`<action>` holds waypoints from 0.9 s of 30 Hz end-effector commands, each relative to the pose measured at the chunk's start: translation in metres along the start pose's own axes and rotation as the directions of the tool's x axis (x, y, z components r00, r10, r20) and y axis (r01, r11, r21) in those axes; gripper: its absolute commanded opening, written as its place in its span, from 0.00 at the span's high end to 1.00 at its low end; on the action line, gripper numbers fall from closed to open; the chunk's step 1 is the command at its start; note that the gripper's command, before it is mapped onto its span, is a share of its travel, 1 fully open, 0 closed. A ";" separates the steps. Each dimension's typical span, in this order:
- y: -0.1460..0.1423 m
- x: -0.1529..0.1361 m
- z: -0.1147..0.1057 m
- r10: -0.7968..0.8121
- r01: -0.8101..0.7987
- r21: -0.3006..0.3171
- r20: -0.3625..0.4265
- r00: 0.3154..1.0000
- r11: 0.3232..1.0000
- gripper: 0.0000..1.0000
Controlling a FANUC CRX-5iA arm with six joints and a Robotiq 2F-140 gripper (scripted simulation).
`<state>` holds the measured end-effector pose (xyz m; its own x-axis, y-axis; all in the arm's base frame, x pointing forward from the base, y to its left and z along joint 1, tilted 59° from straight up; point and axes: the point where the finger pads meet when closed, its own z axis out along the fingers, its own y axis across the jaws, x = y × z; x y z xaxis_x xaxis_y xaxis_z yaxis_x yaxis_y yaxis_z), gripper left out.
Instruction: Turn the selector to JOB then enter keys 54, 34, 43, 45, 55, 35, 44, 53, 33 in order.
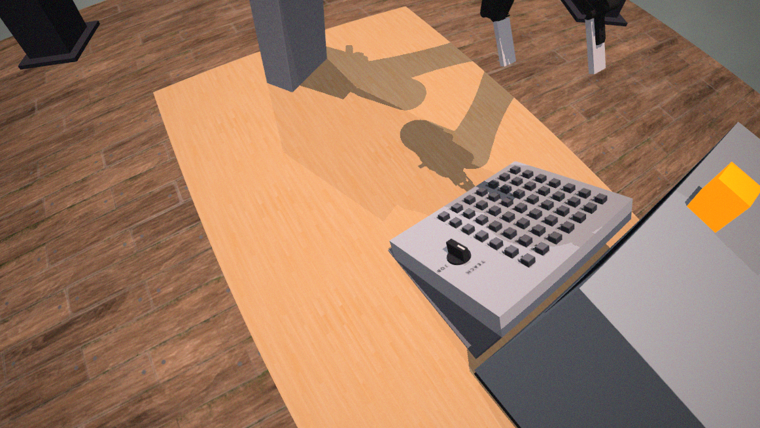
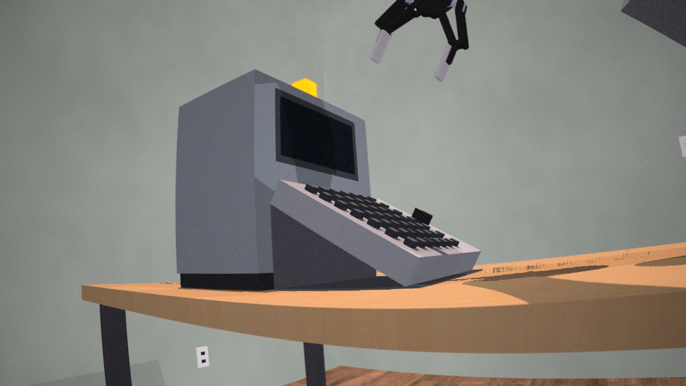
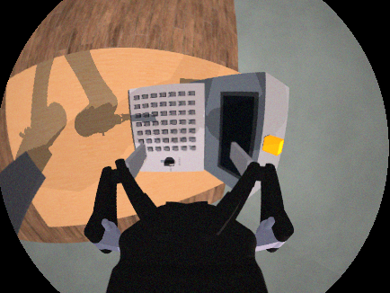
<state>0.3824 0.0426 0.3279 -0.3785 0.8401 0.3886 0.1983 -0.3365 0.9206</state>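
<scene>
The keypad panel [image 1: 502, 303] [image 2: 336, 229] [image 3: 192, 165] slopes up toward the machine's dark screen [image 2: 316, 134] [image 3: 239, 121]. Its rows of dark keys [image 1: 523, 223] [image 3: 172, 112] show no light. The key names are too small to read. The black selector [image 1: 458, 252] [image 2: 421, 216] [image 3: 169, 162] sits beside the keys; its ridge and white mark appear turned toward the TEACH label [image 1: 475, 267], not the JOB label [image 1: 442, 269]. My gripper [image 1: 551, 68] [image 2: 408, 70] [image 3: 188, 150] is wide open and empty, high above the panel and touching nothing.
The grey machine housing [image 1: 654, 276] [image 2: 215, 191] stands behind the panel, with a yellow-orange block [image 1: 715, 204] [image 2: 304, 87] [image 3: 271, 145] on top. A thick grey post [image 1: 290, 48] [image 2: 662, 19] [image 3: 20, 193] rises over the wooden table [image 1: 255, 239] [image 2: 336, 328] [image 3: 72, 198]. Arm shadows cross the table and some keys.
</scene>
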 end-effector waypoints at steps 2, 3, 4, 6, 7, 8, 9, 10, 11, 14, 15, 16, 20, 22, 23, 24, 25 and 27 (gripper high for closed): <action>-0.026 0.001 0.040 -0.006 0.006 0.003 0.002 1.000 1.000 0.00; -0.026 0.001 0.040 -0.006 0.006 0.003 0.002 1.000 1.000 0.00; -0.026 0.001 0.040 -0.006 0.006 0.003 0.002 1.000 1.000 0.00; -0.038 0.000 0.059 -0.006 0.006 0.002 0.001 1.000 1.000 0.00; -0.041 0.000 0.063 -0.006 0.006 0.003 0.002 1.000 1.000 0.00; -0.044 0.000 0.069 -0.006 0.006 0.002 0.001 1.000 1.000 0.00; -0.048 0.000 0.075 -0.006 0.006 0.003 0.001 1.000 1.000 0.00; -0.052 0.000 0.081 -0.006 0.006 0.003 0.001 1.000 1.000 0.00; -0.056 0.000 0.088 -0.006 0.006 0.003 0.002 1.000 1.000 0.00; -0.068 0.000 0.107 -0.006 0.006 0.003 0.002 1.000 1.000 0.00; -0.072 0.000 0.113 -0.006 0.006 0.003 0.002 1.000 1.000 0.00; -0.075 0.000 0.120 -0.006 0.006 0.003 0.002 1.000 1.000 0.00; -0.083 0.000 0.132 -0.006 0.006 0.003 0.002 1.000 1.000 0.00; -0.084 0.000 0.134 -0.006 0.006 0.003 0.002 1.000 1.000 0.00; -0.085 0.000 0.136 -0.006 0.006 0.003 0.002 1.000 1.000 0.00; -0.086 0.000 0.136 -0.006 0.006 0.003 0.002 1.000 1.000 0.00; -0.086 0.000 0.137 -0.006 0.006 0.003 0.002 1.000 1.000 0.00; -0.086 0.000 0.137 -0.006 0.006 0.003 0.002 1.000 1.000 0.00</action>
<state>0.4881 0.1281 0.2463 -0.3780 0.8445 0.3794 0.1935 -0.3287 0.9244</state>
